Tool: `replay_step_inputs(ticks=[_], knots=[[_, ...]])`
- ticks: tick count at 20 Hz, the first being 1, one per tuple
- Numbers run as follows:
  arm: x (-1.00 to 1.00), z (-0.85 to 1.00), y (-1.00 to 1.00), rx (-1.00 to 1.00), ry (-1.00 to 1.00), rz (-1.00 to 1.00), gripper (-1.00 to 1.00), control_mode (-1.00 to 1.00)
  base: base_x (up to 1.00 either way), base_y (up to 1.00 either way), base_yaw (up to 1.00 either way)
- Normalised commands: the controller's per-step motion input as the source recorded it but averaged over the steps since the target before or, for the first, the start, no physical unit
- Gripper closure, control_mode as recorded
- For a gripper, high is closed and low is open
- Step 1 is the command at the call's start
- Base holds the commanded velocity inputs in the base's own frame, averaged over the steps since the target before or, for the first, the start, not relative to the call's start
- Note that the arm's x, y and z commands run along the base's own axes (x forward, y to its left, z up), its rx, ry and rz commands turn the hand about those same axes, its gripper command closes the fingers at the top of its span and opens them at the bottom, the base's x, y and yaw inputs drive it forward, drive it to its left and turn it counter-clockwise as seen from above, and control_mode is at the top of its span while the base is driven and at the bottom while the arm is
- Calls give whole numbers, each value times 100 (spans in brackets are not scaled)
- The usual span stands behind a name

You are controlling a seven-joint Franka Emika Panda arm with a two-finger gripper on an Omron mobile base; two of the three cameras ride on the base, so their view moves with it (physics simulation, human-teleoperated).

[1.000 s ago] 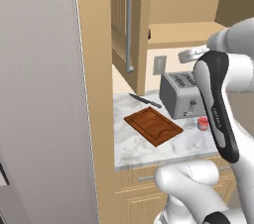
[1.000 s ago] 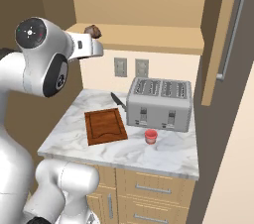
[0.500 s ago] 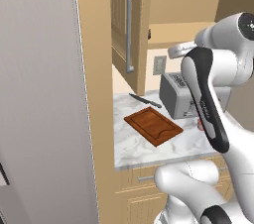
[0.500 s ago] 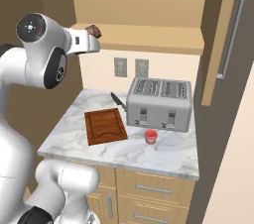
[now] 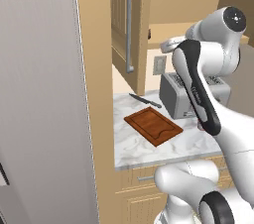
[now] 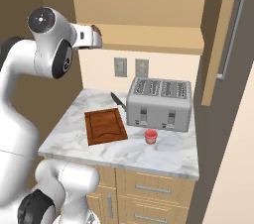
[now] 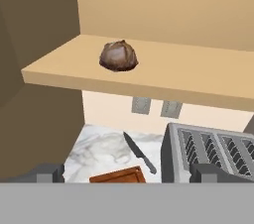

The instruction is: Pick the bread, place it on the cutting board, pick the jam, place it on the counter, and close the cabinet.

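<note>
The bread (image 7: 118,55), a rounded brown lump, sits on the open cabinet's lower shelf (image 7: 198,77), ahead of my gripper (image 7: 128,171) and above it. The gripper is open with nothing between its fingers (image 7: 44,172). From the right base, the gripper (image 6: 95,37) hangs at the shelf's left front edge. Below it, the reddish cutting board (image 6: 105,126) lies bare on the marbled counter (image 6: 163,151). The red jam jar (image 6: 151,136) stands on the counter in front of the toaster. Both cabinet doors (image 5: 130,20) (image 6: 225,34) stand open.
A silver toaster (image 6: 159,103) stands at the back of the counter, with a black-handled knife (image 6: 118,100) between it and the board. A tall grey panel (image 5: 44,94) walls off the left side. The right door's bar handle (image 6: 233,34) juts out beside the toaster.
The arm's elbow has risen and its forearm has swung, while the hand stays near the shelf's front edge. The jaws remain open; bread, jam and board have not moved.
</note>
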Motion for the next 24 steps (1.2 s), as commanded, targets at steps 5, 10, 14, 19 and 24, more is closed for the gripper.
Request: replay_step_inputs(ticks=[5,10,14,19,24], knots=[[31,0,7,1,3,0,-100,-100,0,0,0],[25,0,9,0,2,0,-100,-100,0,0,0],[30,0,6,0,0,0,-100,-100,0,0,0],[24,0,5,0,0,0,-100,-100,0,0,0],[23,0,3,1,-2,0,-100,-100,0,0,0]])
